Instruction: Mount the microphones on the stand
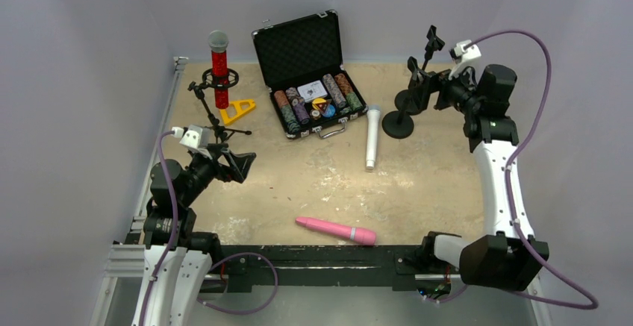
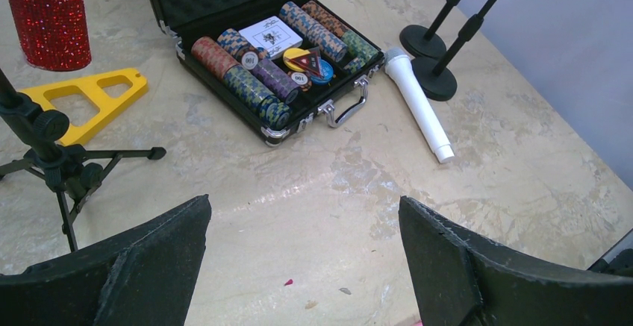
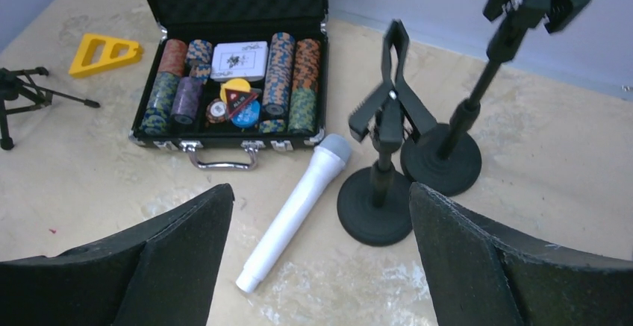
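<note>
The glittery red microphone (image 1: 219, 69) stands upright in the clip of a black tripod stand (image 1: 211, 110) at the back left. Flat on the table between the case and two round-base stands (image 1: 399, 123) lies the white microphone (image 1: 372, 138). The pink microphone (image 1: 336, 230) rests near the front edge. My left gripper (image 1: 231, 163) hovers open and empty beside the tripod legs (image 2: 52, 154). Over by the round-base stands, my right gripper (image 1: 423, 87) is open above the table, with the white microphone (image 3: 295, 210) and the nearer stand (image 3: 381, 162) ahead between its fingers, untouched.
An open black case of poker chips (image 1: 310, 87) sits at the back centre, handle toward me. A yellow triangular piece (image 1: 237, 110) lies by the tripod. The farther round-base stand (image 3: 478, 95) carries an empty clip. Walls close in the table at the back and sides.
</note>
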Robot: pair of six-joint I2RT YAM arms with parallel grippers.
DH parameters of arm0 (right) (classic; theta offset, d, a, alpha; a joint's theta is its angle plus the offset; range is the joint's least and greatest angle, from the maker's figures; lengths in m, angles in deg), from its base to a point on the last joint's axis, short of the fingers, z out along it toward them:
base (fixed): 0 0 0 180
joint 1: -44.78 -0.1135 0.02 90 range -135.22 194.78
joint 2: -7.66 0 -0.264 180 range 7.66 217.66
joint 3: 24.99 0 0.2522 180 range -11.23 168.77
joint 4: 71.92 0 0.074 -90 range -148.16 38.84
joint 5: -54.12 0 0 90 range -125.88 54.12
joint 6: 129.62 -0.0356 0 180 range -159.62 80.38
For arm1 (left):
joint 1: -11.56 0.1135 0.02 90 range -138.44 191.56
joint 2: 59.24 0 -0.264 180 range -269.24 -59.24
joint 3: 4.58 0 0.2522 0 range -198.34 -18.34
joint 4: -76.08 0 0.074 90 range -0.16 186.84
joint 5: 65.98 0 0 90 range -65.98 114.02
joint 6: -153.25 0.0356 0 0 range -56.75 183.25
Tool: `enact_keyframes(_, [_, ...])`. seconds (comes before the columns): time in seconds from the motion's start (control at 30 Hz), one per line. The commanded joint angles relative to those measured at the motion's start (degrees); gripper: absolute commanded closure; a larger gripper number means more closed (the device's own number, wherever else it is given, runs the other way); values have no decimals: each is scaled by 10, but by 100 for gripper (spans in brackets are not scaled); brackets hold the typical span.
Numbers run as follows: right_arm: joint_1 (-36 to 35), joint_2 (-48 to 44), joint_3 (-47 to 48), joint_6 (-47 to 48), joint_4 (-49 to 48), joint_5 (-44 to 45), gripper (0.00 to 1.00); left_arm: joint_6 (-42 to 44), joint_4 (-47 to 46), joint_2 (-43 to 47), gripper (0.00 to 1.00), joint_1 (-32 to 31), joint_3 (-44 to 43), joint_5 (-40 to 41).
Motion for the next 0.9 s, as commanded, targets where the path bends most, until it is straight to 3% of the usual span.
enact_keyframes(0.0, [-62, 20, 65, -20, -20, 97, 9, -5, -25, -6, 1, -4, -1, -11])
enact_keyframes(0.17, [-126, 81, 138, -21, 7, 233, 13, -3, -23, -10, 1, -4, -2, -10])
enact_keyframes(0.3, [-138, 129, 194, -9, 24, 300, 22, -1, -22, -13, 1, -4, -3, -9])
enact_keyframes(0.47, [-140, 187, 247, -5, 46, 295, 35, 0, -22, -16, 1, -3, -4, -9])
enact_keyframes(0.87, [-140, 266, 297, 14, 83, 293, 54, 3, -20, -20, 1, -3, -5, -7])
